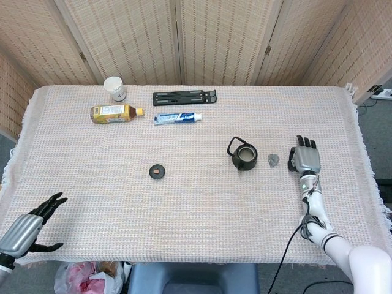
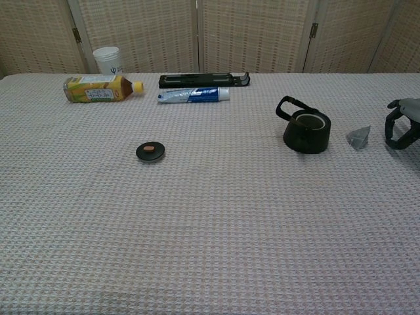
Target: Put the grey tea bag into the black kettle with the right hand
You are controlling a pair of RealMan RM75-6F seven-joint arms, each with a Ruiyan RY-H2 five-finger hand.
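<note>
- Grey tea bag (image 1: 274, 160) is seen lying on the woven tabletop (image 1: 184, 202), just at 3 o'clock of the black kettle (image 1: 243, 155) and apart from it.
- At 3 o'clock of the tea bag, the right robot hand (image 1: 304, 159) is held above the tabletop with fingers apart and curved downward; nothing is held, and the tea bag is not touched.
- The kettle is shown upright and lidless, its handle raised toward 10 o'clock.
- The left robot hand (image 1: 27, 225) is seen at the tabletop's 7 o'clock corner, fingers spread, holding nothing.
- A small black lid (image 1: 157, 171) lies well to 9 o'clock of the kettle.
- Toward 11 o'clock, a yellow bottle (image 1: 114, 113), white cup (image 1: 114, 88), toothpaste tube (image 1: 177, 117) and black stand (image 1: 184, 97) are laid out.
</note>
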